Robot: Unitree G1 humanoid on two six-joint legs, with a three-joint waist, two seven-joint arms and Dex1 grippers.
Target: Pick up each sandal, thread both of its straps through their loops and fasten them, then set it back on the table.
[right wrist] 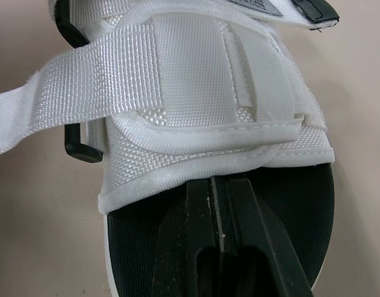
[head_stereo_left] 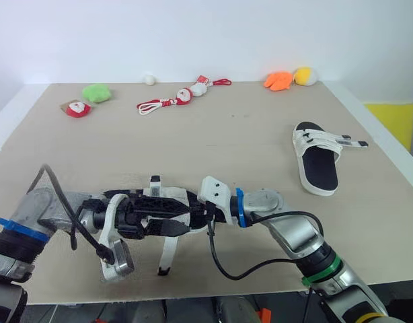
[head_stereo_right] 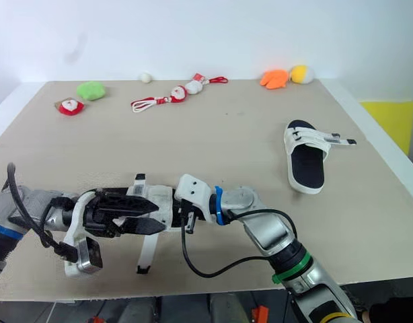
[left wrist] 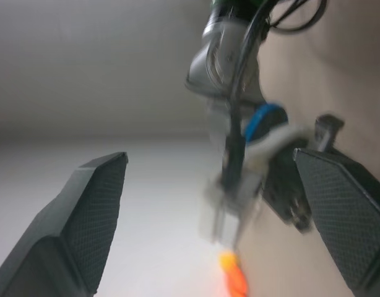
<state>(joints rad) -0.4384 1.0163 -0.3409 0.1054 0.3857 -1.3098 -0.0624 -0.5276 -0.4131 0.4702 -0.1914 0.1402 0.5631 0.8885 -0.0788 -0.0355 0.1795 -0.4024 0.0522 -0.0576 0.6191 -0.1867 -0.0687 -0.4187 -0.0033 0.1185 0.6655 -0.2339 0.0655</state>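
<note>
Near sandal (right wrist: 196, 93): right gripper (right wrist: 218, 182) closed, tips under its upper; left gripper (left wrist: 211, 161) wide open, empty.

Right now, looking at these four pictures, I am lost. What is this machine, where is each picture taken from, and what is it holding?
It is a humanoid robot with two arms, each ending in a black two-fingered pincer. Two pictures come from cameras in its head, looking down over a beige table. The other two come from a camera on each wrist, looking along that pincer's fingers. The left pincer is open wide. The right pincer has its fingers pressed together, tucked under the straps of a white strapped sandal with a black footbed; one strap hangs loose. A second matching sandal lies on the table to the robot's right. Along the far edge lie a green soft toy and an orange soft toy, among other small things.
</note>
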